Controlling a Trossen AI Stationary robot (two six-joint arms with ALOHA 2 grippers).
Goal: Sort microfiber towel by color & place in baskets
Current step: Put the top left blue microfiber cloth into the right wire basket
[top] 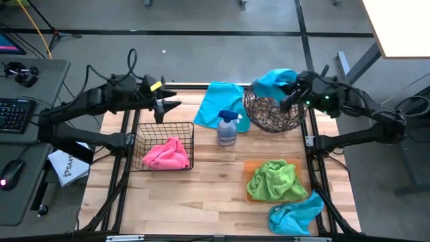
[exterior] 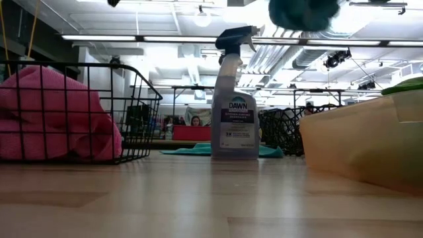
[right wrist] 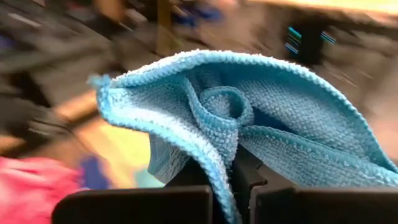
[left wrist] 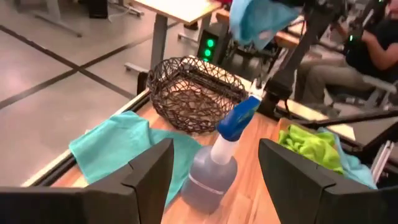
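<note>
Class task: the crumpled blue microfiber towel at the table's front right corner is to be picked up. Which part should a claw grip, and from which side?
Grip the crumpled blue microfiber towel at its raised central bunch, coming straight down from above. It lies in a loose heap beside the flat rectangular orange tray, so its folds likely give two fingers something to pinch.

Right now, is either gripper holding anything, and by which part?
The right gripper is shut on a blue towel, pinching a bunched fold near its middle, over the round basket. The left gripper is open and holds nothing.
</note>
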